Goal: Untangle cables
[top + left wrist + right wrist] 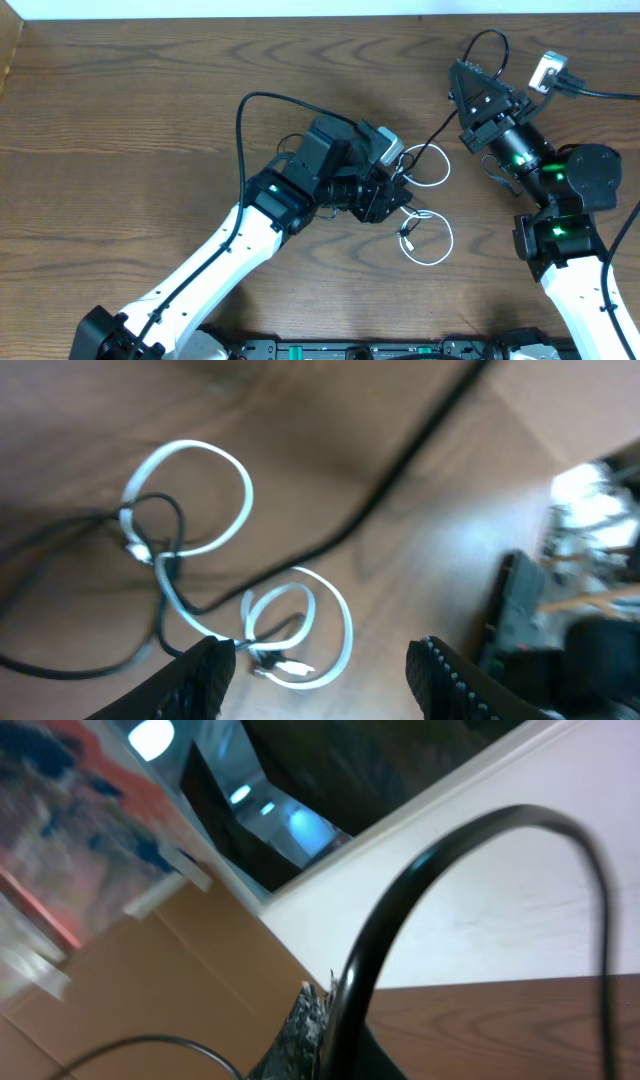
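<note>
The white cable (428, 263) lies on the table in two loops, tangled with the black cable (440, 130). My left gripper (396, 205) hovers over the tangle. In the left wrist view it (325, 680) is open, with the white cable's (190, 448) lower loop and plug on the table between its fingers. The left fingertip (205, 670) is well above the white cord. The black cable (400, 470) runs off diagonally to my right gripper (464, 72), which is raised at the back right. That gripper (325, 1020) is shut on the black cable (380, 920), which arches above it.
The wooden table (150, 110) ends at a white wall at the back. The right arm (560, 190) stands at the right edge, close to the cables. Thicker black wires run along both arms.
</note>
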Available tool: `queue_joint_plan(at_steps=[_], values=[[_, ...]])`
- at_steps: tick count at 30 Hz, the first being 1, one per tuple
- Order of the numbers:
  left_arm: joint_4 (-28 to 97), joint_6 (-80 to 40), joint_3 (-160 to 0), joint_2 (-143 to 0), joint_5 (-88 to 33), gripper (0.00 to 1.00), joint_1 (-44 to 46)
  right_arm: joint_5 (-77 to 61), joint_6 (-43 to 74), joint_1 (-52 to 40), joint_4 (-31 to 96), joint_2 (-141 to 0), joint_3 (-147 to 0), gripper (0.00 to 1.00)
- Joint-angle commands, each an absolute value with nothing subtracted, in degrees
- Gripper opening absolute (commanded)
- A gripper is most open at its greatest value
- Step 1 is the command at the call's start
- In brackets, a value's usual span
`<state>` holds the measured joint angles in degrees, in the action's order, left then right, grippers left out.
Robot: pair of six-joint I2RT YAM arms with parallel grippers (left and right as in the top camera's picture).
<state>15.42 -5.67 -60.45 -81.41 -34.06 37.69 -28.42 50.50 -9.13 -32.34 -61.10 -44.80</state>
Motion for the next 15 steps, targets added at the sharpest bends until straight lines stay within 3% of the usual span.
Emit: queue_joint_plan(at_steps=[1,11,15], values=[[13.63,-4.29,-60.97,-81.38,-25.04,0.60,39.00,-28.64,58.52,-8.88,-34.00,-60.64,-45.10,0.01],[10.50,-4.69,-60.97,-83.68,-20.88,0.60,41.45,-30.63,63.24,-9.10,-38.09,-60.64,-45.10,0.01],[9.23,-5.02,-60.97,-84.36,-20.88,0.52,41.56,-31.07,63.24,-9.10,-38.57,-60.64,-45.10,0.01]])
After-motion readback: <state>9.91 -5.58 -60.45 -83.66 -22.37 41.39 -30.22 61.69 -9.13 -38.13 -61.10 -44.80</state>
